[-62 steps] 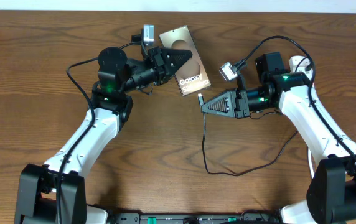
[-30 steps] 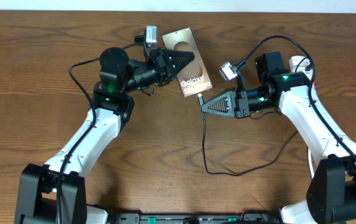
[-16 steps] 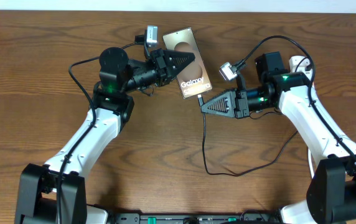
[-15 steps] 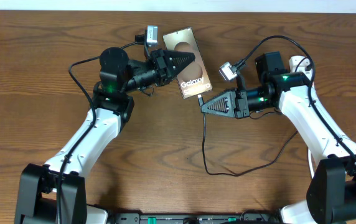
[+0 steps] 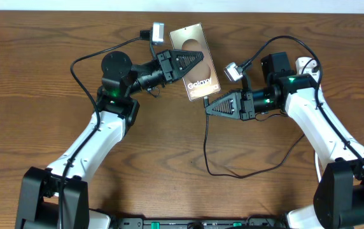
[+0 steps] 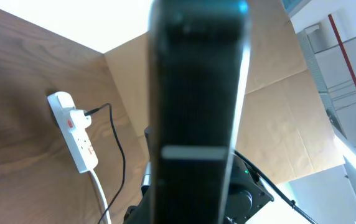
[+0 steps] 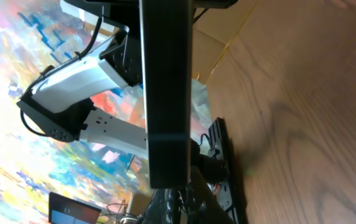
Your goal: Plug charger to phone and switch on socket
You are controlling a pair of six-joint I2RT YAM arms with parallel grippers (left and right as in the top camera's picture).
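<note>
The phone (image 5: 202, 84), rigid, slick and breakable, is clamped through its thickness at one long edge in the left gripper (image 5: 195, 62) over the far middle of the table (image 5: 42, 127). The charger (image 5: 206, 143) is light and floppy, so the right gripper (image 5: 210, 108), closed just behind its tip beside the phone's lower edge, grips where it is stiffest

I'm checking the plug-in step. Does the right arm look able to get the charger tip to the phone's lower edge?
Probably yes. The right gripper holds the charger by its tip just off the phone's lower edge, the left gripper grips the phone, and nothing lies between them in the overhead view.
</note>
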